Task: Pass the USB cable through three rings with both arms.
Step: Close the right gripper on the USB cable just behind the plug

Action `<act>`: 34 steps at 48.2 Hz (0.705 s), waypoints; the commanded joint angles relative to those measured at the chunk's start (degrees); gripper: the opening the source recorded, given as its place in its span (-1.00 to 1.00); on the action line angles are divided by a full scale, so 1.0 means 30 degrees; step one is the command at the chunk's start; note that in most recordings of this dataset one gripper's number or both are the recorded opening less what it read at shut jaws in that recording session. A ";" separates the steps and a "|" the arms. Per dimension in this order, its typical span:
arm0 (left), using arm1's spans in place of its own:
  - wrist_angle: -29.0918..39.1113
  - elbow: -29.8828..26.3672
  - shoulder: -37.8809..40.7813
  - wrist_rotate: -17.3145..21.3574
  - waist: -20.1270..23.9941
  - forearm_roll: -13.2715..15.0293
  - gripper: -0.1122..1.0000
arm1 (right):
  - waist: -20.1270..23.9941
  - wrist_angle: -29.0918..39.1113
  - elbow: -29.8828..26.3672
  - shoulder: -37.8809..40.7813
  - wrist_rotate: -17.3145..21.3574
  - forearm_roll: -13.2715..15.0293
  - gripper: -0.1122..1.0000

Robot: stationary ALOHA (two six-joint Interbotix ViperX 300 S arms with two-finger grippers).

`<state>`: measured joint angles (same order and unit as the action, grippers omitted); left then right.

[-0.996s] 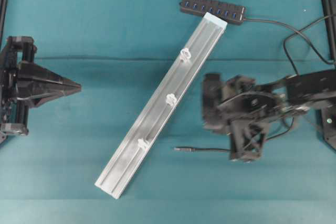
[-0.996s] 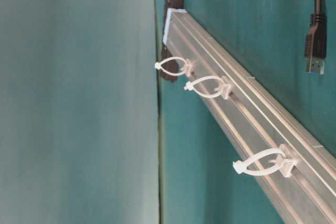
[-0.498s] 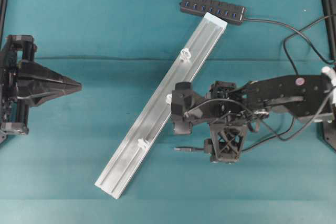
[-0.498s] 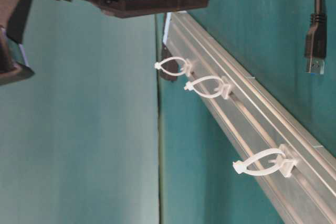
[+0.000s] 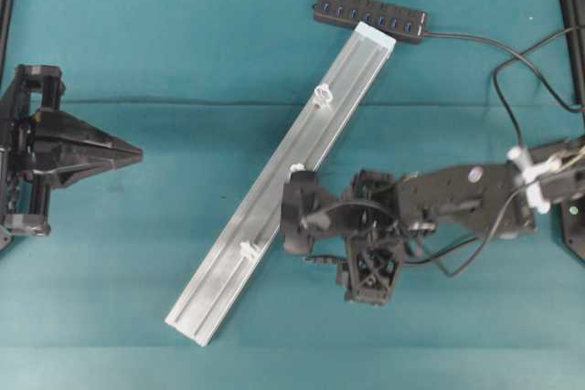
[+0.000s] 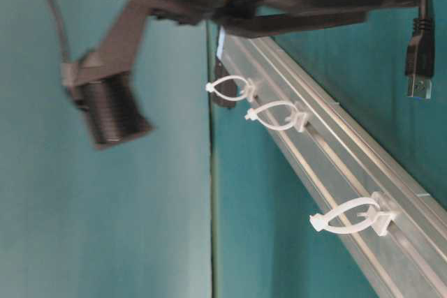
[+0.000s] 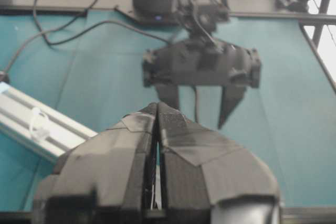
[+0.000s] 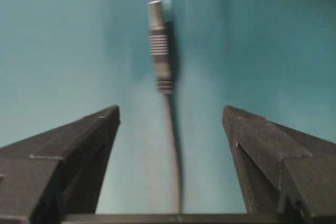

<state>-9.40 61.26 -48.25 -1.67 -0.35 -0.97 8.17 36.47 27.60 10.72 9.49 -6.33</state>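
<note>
The right gripper (image 8: 170, 124) is held with its fingers (image 8: 84, 140) spread wide. The cable (image 8: 167, 103) is seen lying on the teal table (image 8: 63, 40) between them, untouched, its plug past the fingertips. The left gripper (image 7: 157, 109) is pressed together, well apart from the cable.

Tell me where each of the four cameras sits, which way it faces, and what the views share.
Overhead: looks straight down on the rail, both arms showing.
Table-level: low, looking along the rail past the three rings; blurred right arm above.
Left wrist: behind the shut left claw, facing the open right claw.
Right wrist: between the open claw's fingers, aimed down at the USB cable on the table.
Shared: overhead and table-level show all three rings.
</note>
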 commanded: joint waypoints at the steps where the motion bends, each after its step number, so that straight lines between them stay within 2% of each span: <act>1: -0.0029 -0.0410 -0.0029 -0.0029 0.0029 -0.0059 -0.83 | 0.0146 -0.0381 0.0000 0.0293 0.0352 -0.0029 0.66; 14: 0.0234 -0.0410 -0.0029 -0.0059 0.0000 -0.0059 -0.83 | 0.0176 -0.1494 0.0615 0.0850 0.0293 -0.0029 0.65; 24: 0.0498 -0.0381 -0.0029 -0.0029 0.0000 -0.0059 -0.83 | 0.0146 -0.1436 0.0791 0.0996 0.0234 0.0000 0.62; 30: 0.0674 -0.0322 -0.0059 0.0000 0.0029 -0.0059 -0.83 | 0.0264 -0.1406 0.0732 0.1084 0.0205 0.0000 0.54; 34: 0.0703 -0.0293 -0.0059 0.0000 0.0029 -0.0059 -0.83 | 0.0469 -0.1377 0.0703 0.1143 0.0176 0.0000 0.39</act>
<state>-7.12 61.26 -48.52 -1.76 -0.35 -1.05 8.44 32.43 29.53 12.48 9.76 -6.15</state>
